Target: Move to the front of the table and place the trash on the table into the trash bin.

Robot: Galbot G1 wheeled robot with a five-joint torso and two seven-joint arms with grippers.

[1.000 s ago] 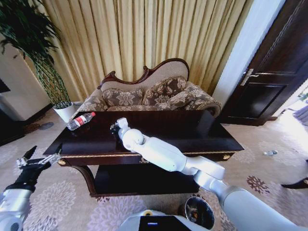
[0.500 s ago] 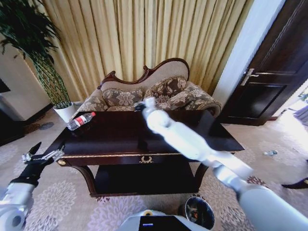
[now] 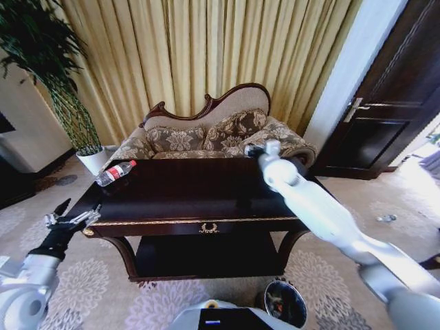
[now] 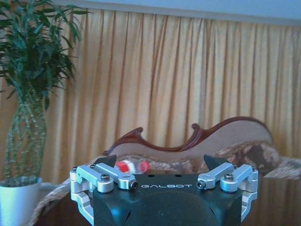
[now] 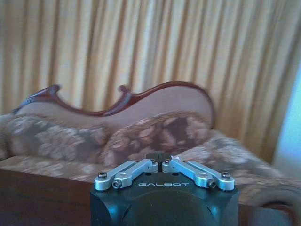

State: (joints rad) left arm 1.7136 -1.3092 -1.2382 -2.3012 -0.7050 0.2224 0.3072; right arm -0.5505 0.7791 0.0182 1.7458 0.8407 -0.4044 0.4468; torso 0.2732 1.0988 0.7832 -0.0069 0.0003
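The bottle (image 3: 115,172) lies on its side at the far left corner of the table (image 3: 206,196), red cap toward the sofa (image 3: 213,134). The bin (image 3: 285,303) stands on the carpet in front of the table. The left gripper (image 3: 71,218) hovers off the table's left end, jaws apart and empty. The right gripper (image 3: 250,150) hangs over the far right edge, jaws closed on a small white piece of trash.

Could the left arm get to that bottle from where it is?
Probably yes. The left gripper hangs open beside the table's left end, and the bottle lies on that end's far corner with bare tabletop between.
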